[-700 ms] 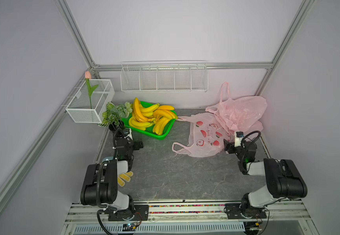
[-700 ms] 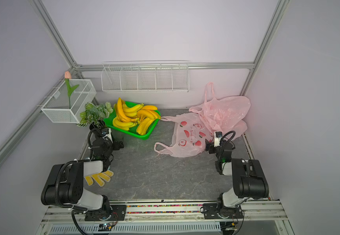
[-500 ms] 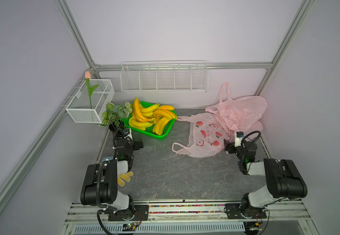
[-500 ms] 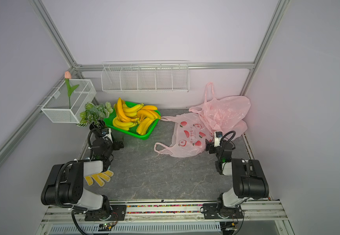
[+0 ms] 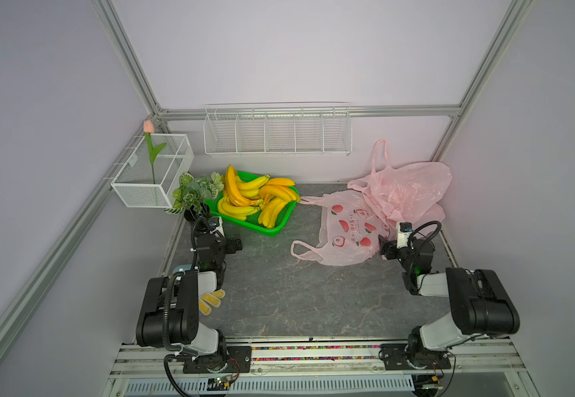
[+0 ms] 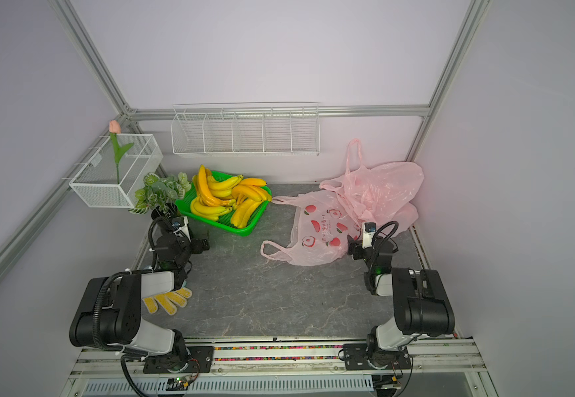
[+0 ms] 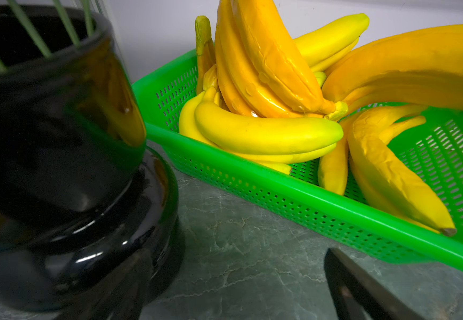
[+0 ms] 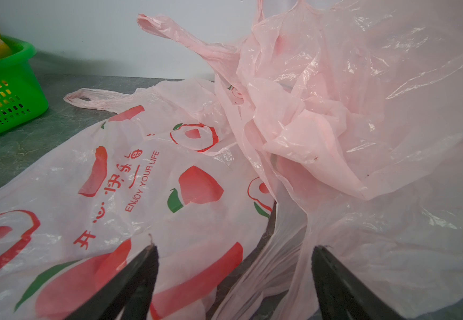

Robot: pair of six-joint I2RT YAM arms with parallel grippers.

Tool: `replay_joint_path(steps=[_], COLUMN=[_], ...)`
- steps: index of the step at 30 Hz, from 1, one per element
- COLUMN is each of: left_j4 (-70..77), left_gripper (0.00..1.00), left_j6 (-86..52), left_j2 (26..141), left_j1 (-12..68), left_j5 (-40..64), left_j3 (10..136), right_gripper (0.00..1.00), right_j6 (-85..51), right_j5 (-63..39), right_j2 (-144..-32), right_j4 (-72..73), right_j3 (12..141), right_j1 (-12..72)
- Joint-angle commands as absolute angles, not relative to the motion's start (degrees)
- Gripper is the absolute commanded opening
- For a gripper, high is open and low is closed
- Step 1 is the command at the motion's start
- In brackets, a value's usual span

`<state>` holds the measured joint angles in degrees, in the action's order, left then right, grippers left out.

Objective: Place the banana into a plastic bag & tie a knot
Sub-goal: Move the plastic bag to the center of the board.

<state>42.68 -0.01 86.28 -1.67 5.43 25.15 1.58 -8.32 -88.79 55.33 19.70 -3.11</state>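
Scene unchanged: right jaws spread over plastic bag; bananas in tray.

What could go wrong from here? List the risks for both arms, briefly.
1. The right gripper stands open where the printed bag and the crumpled pink bags overlap; closing may pinch layers of both.
2. The left gripper sits close beside the black vase; a swing toward the bananas could tip it.
3. The bananas lie heaped in the green tray; lifting one may drag others.
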Motion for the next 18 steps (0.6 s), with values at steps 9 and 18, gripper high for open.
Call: replay_joint_path(steps=[9,18], left_j4=[46.74,31.05], left_gripper=[0.99,0.99], left_j6=[1.11,7.74], left_j2=[85.53,64.31], left_j1=[-2.18,8.1], left_j5=[7.32,-0.57], left_j3=[22.57,20.96], right_gripper=[0.89,0.89], right_j6=[3.18,4.88], right_j5=[-8.88,-5.74], right_j2=[-88.49,-69.0], right_j4=[58.63,50.87], right_j3=[18.5,12.15], right_j1=[-2.91,0.48])
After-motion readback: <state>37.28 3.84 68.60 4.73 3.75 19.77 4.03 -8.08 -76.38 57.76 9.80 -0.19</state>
